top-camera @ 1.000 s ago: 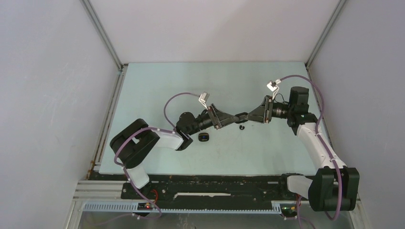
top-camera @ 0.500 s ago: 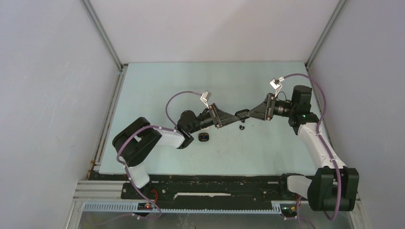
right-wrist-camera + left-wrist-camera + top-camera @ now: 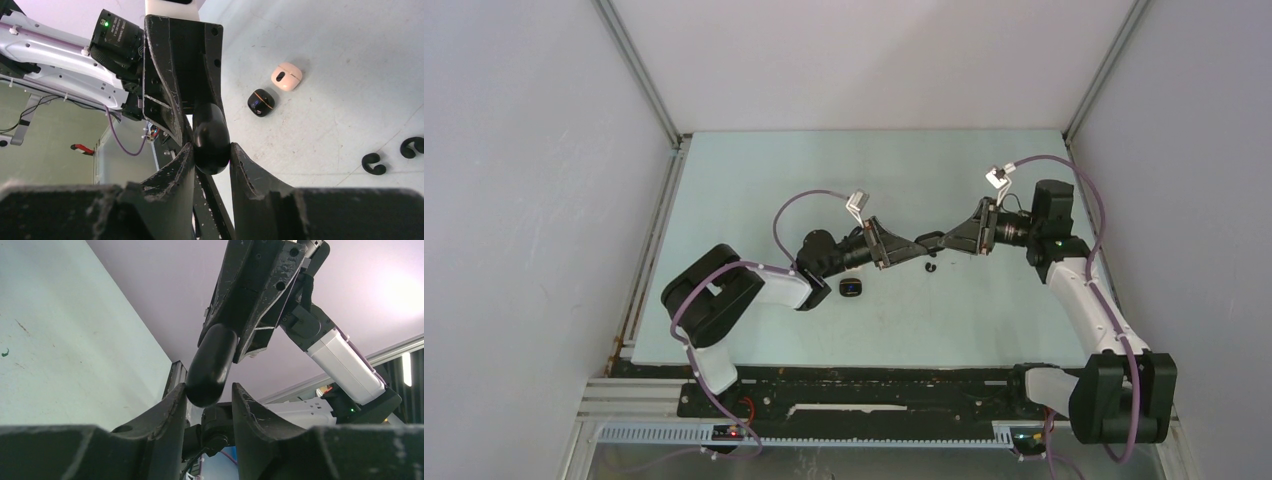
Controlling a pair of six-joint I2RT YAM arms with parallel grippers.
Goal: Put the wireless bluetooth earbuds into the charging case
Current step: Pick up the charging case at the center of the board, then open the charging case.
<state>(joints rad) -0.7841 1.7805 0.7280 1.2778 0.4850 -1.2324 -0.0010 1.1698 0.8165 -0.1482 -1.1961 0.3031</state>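
A black pebble-shaped charging case [image 3: 922, 244] hangs above the middle of the table, held from one end. My right gripper [image 3: 211, 148] is shut on one rounded end of the case [image 3: 210, 134]. My left gripper [image 3: 209, 390] is closing on the other end of the case [image 3: 212, 362] at its fingertips. In the top view the left gripper [image 3: 912, 247] and right gripper [image 3: 932, 241] meet tip to tip. Two small black C-shaped earbuds [image 3: 374, 164] [image 3: 412, 147] lie on the table below; one dark speck [image 3: 930, 267] marks them from above. The case looks closed.
A small black rounded piece with an orange line [image 3: 260, 102] lies on the pale table [image 3: 754, 200] next to the left arm, also seen from above [image 3: 851, 288]. A small pink rounded piece [image 3: 286, 76] lies just beyond it. Grey walls [image 3: 524, 200] enclose the table.
My left gripper's jaws are closing onto the free end of the case. Both arms have shifted only slightly; the right grip is unchanged.
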